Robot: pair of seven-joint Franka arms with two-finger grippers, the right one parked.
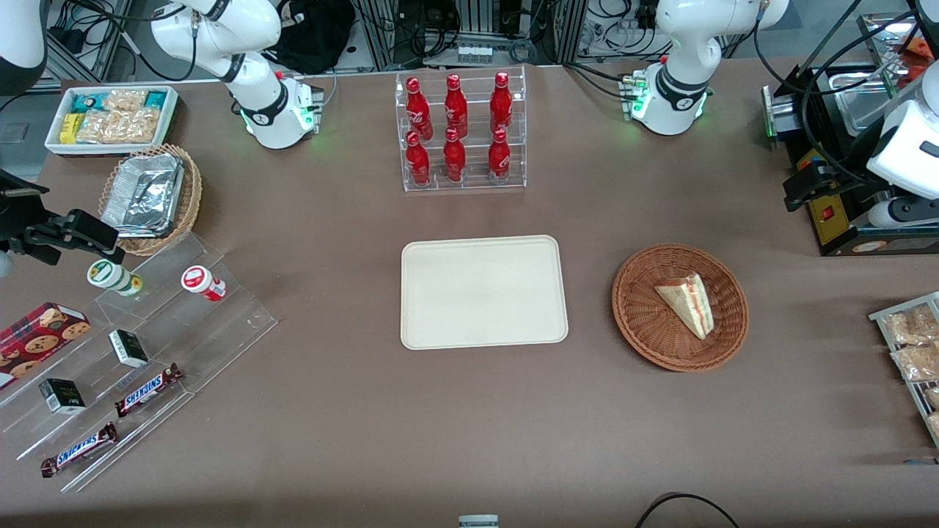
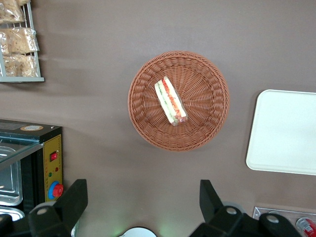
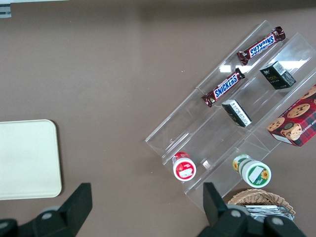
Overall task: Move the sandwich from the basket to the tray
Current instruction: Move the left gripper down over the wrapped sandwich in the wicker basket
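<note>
Gripper (image 2: 143,200) agape above basketed sandwich (image 2: 171,100)

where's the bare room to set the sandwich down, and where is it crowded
The tray is bare all over. Bare table runs between the tray and the basket, where the sandwich lies, and between the tray and the bottle rack. It is crowded at the acrylic snack steps toward the parked arm's end. The gripper, open, hangs high above the basket.

A: What colours show on the worktop (image 1: 330,411)?

B: It is plain brown. The tray (image 1: 484,291) is cream-white. The basket (image 1: 645,330) is reddish-brown woven wicker.

A: And the sandwich (image 2: 171,100)?

B: Pale bread with red and green filling stripes — the end effector (image 2: 140,200) above the worktop is black.
</note>
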